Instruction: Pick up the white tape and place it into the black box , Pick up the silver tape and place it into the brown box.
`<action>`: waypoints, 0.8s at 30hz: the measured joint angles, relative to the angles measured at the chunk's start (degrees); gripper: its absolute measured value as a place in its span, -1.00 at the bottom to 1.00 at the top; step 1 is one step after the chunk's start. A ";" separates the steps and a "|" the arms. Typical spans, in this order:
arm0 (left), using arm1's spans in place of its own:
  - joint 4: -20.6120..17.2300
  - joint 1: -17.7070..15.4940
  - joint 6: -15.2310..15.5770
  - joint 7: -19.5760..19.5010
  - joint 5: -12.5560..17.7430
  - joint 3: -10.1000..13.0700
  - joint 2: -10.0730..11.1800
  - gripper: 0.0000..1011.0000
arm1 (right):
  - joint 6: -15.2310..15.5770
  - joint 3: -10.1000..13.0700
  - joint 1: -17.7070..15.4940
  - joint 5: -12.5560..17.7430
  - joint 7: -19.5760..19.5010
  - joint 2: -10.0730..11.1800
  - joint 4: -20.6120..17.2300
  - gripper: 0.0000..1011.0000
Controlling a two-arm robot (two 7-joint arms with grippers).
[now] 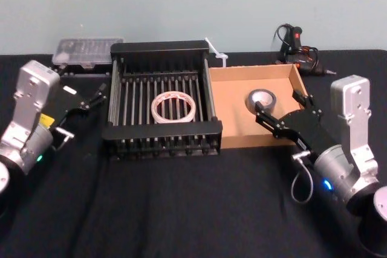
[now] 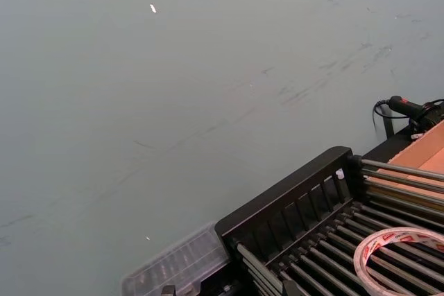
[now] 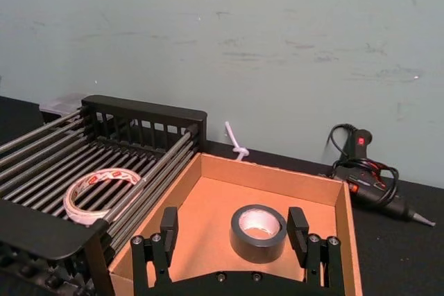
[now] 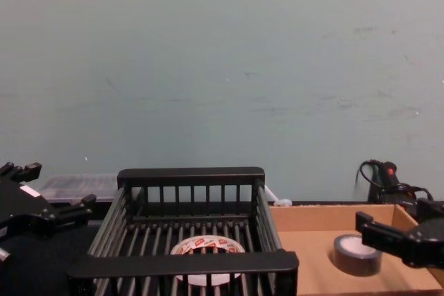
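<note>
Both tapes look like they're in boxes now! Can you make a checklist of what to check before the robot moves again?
1. White tape on the black box floor: ok.
2. Silver tape flat in the brown box: ok.
3. Right gripper open, fingers either side of the silver tape, not squeezing: ok.
4. Left gripper open, holding nothing, beside the black box: ok.
5. Right gripper high enough to clear the box wall: cannot tell.

Pale green wall behind a black table.

The wall (image 4: 222,67) is a flat blue-green, scuffed with faint dark streaks and a few small white flecks. It meets the table (image 1: 181,209) straight along the far edge; the table's dark cloth lies matte under even, soft light.
</note>
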 joint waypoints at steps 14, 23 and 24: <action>0.00 0.00 0.00 0.00 0.00 0.00 0.00 0.98 | -3.70 1.35 -3.70 -3.53 -1.25 -1.54 -0.74 0.98; 0.00 0.00 0.00 0.00 0.00 0.00 0.00 0.98 | -4.69 2.44 -5.04 -4.67 -0.98 -2.54 -0.71 0.98; 0.00 0.00 0.00 0.00 0.00 0.00 0.00 0.98 | -4.77 2.58 -5.17 -4.73 -0.86 -2.69 -0.64 0.98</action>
